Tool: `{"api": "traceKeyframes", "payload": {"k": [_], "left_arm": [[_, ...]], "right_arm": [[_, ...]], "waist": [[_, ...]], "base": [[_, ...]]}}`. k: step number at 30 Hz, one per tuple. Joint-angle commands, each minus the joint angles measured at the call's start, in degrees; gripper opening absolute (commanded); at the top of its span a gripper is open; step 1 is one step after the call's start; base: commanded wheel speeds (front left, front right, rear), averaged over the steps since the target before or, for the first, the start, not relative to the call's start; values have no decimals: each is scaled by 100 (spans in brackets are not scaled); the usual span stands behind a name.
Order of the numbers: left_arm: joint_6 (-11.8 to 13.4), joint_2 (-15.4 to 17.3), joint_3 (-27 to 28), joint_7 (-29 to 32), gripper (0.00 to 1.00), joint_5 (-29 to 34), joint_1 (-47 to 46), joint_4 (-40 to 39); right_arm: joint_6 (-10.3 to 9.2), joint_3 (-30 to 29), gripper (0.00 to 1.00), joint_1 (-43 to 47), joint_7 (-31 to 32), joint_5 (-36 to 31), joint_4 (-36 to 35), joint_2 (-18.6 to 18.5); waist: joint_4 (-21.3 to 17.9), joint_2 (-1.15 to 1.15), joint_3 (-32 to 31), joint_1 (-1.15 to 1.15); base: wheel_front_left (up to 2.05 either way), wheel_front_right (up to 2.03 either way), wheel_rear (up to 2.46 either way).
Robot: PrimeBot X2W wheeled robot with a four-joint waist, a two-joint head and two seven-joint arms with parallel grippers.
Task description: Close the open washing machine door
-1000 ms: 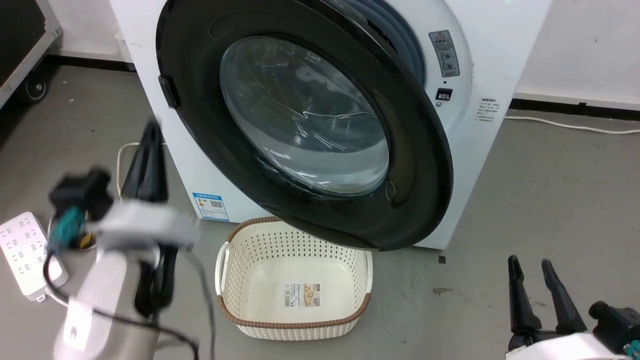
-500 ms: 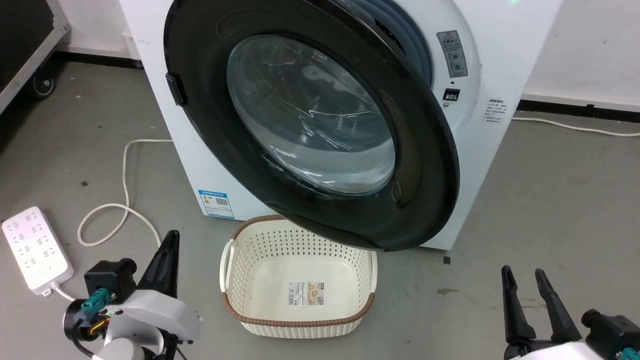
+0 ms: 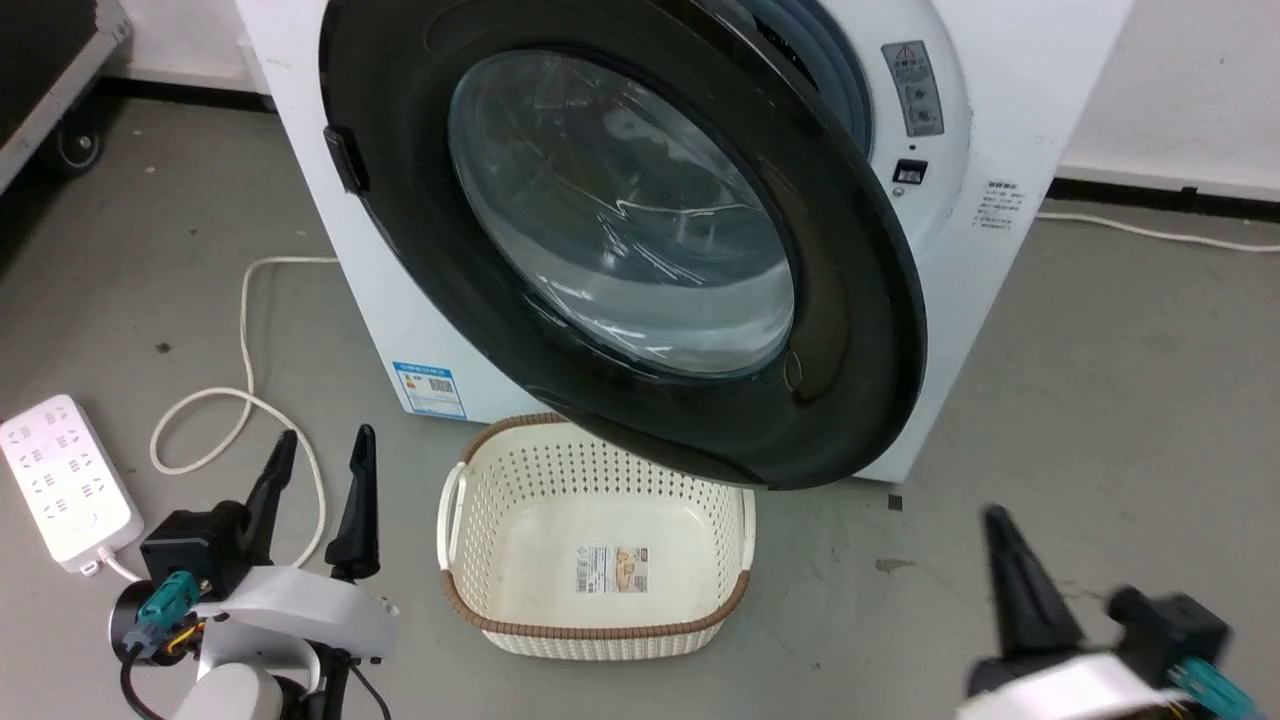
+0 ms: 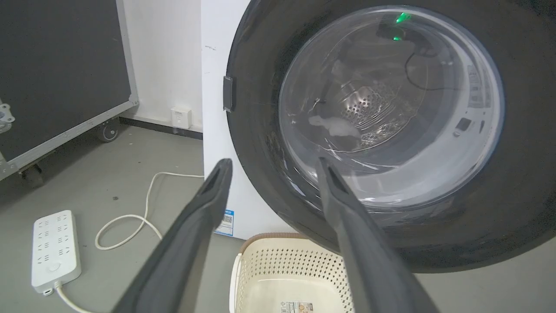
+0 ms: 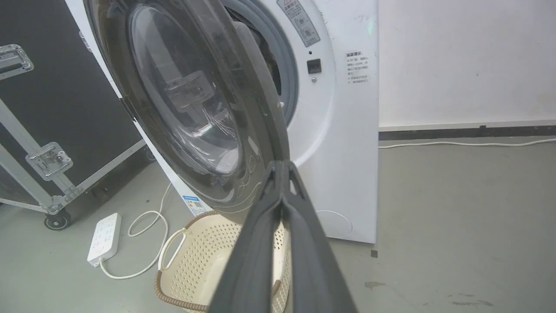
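Washing machine door (image 3: 640, 250) ajar. Grey floor (image 3: 1100, 400): basket (image 3: 590, 632) under door, power strip (image 3: 65, 480) left of door. Left hand (image 3: 327, 433) spread wide; right hand (image 5: 282, 163) pinched closed, empty.

No words are big enough to read. The white washing machine (image 3: 965, 290) has a grey label (image 3: 918, 88) with a warning triangle, some tiny print (image 3: 1000, 205) and a blue sticker (image 3: 430, 390) with a square code. The basket (image 3: 600, 632) has a barcode label (image 3: 612, 568).

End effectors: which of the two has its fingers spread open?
The left end effector: its two fingers stand clearly apart, whereas the fingers of the right end effector are closed together, touching at the tips.
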Motion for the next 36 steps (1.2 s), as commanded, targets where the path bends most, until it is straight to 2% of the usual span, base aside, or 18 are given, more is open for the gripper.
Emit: {"api": "traceKeyframes", "payload": {"k": [1, 8, 9, 16, 36], "left_arm": [[44, 6, 26, -40, 100, 36, 76, -57], [53, -9, 45, -70, 100, 32, 36, -241], [33, -18, 44, -82, 100, 30, -6, -288], [-35, -52, 51, -104, 100, 4, -147, -308], [-390, -199, 237, -145, 100, 73, -668, -426]], "right_arm": [[6, 119, 0, -172, -26, -31, 23, -1], [6, 644, 0, -1122, 47, -122, 763, -1], [6, 683, 0, -1559, 59, -174, 1208, -1], [6, 414, 0, -2352, 17, -314, 1956, -1], [6, -1983, 0, -4330, -3, -1839, 2589, -1]], "waist": [[-7, 0, 54, 0], [61, 0, 281, 0], [135, 0, 397, 0], [316, 0, 687, 0], [866, 0, 1737, 0]], "base": [[0, 0, 0], [0, 0, 0], [0, 0, 0], [0, 0, 0], [0, 0, 0]]}}
